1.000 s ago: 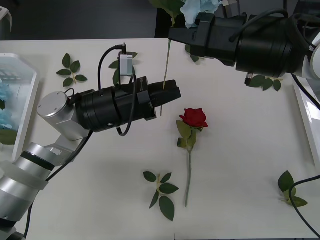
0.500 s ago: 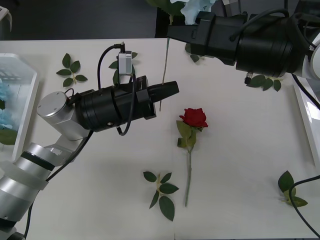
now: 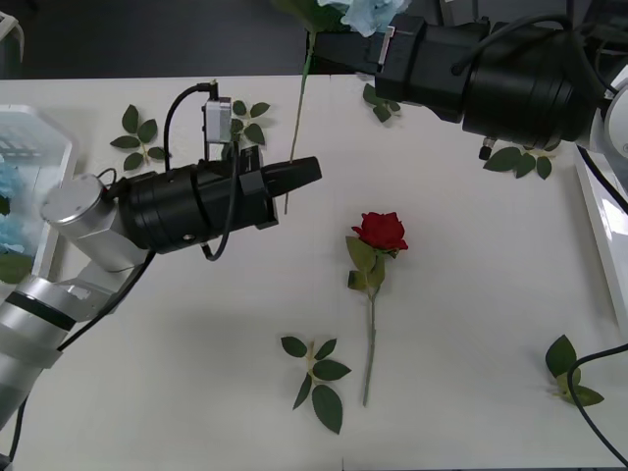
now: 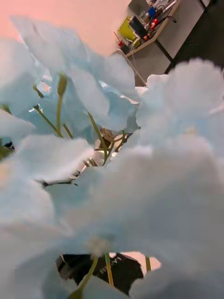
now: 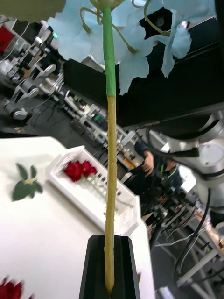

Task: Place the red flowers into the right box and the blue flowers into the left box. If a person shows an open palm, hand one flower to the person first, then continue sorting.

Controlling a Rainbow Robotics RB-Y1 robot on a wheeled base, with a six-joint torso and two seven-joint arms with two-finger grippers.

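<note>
A blue flower hangs upright over the table's far middle, its long stem running down into my left gripper. The left wrist view shows those black fingers shut on the stem's lower end, under the pale bloom. My right gripper is level with the stem's top, just under the bloom, and blue petals crowd its wrist view. A red flower lies on the table at centre. The left box holds blue flowers. The right box holds red roses.
Loose green leaf sprigs lie at the back left, front middle, front right and under the right arm. The left arm's body spans the table's left half.
My left gripper has drawn back to the left with the stem in it. The blue flower has shifted left, its stem now left of the right gripper's tip. The right arm barely moved.
</note>
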